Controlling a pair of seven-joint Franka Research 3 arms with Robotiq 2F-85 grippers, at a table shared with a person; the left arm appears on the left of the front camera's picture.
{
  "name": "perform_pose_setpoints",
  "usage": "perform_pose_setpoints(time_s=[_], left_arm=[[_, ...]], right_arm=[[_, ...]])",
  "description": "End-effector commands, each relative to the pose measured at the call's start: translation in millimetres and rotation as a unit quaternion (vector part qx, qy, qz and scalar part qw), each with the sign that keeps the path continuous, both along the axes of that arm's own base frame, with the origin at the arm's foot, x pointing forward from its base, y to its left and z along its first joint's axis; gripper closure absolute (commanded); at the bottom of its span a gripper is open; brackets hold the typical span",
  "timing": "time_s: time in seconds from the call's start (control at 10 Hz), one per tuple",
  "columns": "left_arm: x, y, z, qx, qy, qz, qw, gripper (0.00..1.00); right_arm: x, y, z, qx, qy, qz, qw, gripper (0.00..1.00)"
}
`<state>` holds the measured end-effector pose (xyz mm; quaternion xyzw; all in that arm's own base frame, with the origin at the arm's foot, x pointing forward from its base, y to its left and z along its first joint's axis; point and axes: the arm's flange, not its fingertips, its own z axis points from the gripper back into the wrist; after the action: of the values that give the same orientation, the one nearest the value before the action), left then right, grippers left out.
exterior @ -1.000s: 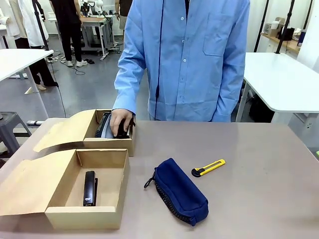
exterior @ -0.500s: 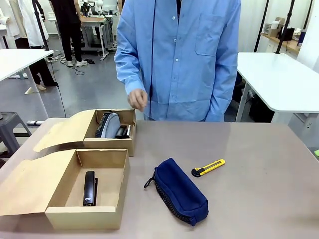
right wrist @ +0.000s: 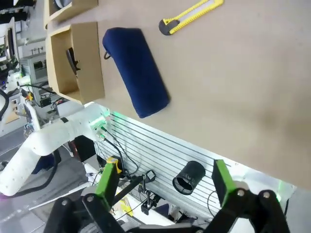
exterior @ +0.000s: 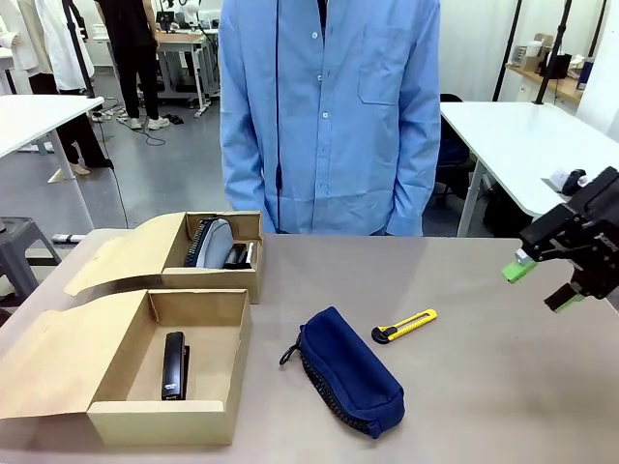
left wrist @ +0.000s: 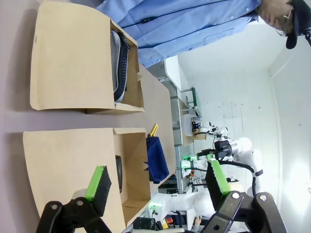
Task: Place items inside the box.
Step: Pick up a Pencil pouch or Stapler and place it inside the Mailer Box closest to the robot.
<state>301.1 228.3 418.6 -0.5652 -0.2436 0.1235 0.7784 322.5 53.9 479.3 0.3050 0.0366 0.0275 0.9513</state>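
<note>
Two open cardboard boxes sit on the left side of your tabletop (exterior: 464, 387), their flaps folded out to the left. In the near box (exterior: 193, 416), one black stapler (exterior: 174, 364) lies flat on the bottom, its length pointing toward the far side. Just right of that box, the navy pouch (exterior: 348, 370) lies diagonally on the bare tabletop, its zip pull toward the box but apart from it. A little beyond the pouch, near it and not touching, the utility knife (exterior: 404, 326) lies slantwise.

Your right end effector (exterior: 542, 286) hangs above the right edge of the tabletop, well apart from the knife, its jaws spread wide and holding nothing. In the left wrist view, your left end effector (left wrist: 158, 180) is likewise spread wide and empty, with both boxes beyond it.

Farther back, the far box (exterior: 222, 280) holds a grey item (exterior: 215, 242) with a dark ribbed edge and a black item (exterior: 235, 255) beside it; you cannot tell what they are. Behind the tabletop stands a person (exterior: 329, 116) in a blue shirt, sleeves hanging at the sides.
</note>
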Motion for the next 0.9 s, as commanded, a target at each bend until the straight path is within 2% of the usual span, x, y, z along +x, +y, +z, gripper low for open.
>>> perform_pose_setpoints(time_s=[0.0, 0.2, 0.3, 0.5, 0.6, 0.7, 0.8], left_arm=[[-0.4, -0.8, 0.1, -0.005, -0.015, 0.000, 1.000, 0.00], [-0.4, -0.8, 0.1, -0.005, -0.015, 0.000, 1.000, 0.00], [-0.4, -0.8, 0.1, -0.005, -0.015, 0.000, 1.000, 0.00], [-0.4, -0.8, 0.1, -0.005, -0.015, 0.000, 1.000, 0.00], [-0.4, -0.8, 0.1, -0.005, -0.015, 0.000, 1.000, 0.00], [-0.4, -0.8, 0.1, -0.005, -0.015, 0.000, 1.000, 0.00], [-0.4, -0.8, 0.1, -0.005, -0.015, 0.000, 1.000, 0.00]], right_arm=[[-5.0, -47.5, -12.0, 0.018, 0.010, -0.052, 0.998, 0.00], [-28.9, -79.5, -18.7, 0.051, 0.025, -0.143, 0.988, 0.00], [-38.5, -60.0, -7.3, 0.038, 0.014, -0.146, 0.988, 0.00], [-46.1, 53.0, 22.8, -0.029, -0.013, -0.091, 0.995, 0.00], [-42.8, 110.5, 25.1, -0.066, -0.007, -0.080, 0.995, 0.00], [-36.8, 164.8, 19.5, -0.103, 0.002, -0.049, 0.993, 0.00], [-31.1, 218.4, 8.2, -0.145, -0.003, -0.021, 0.989, 0.00]])
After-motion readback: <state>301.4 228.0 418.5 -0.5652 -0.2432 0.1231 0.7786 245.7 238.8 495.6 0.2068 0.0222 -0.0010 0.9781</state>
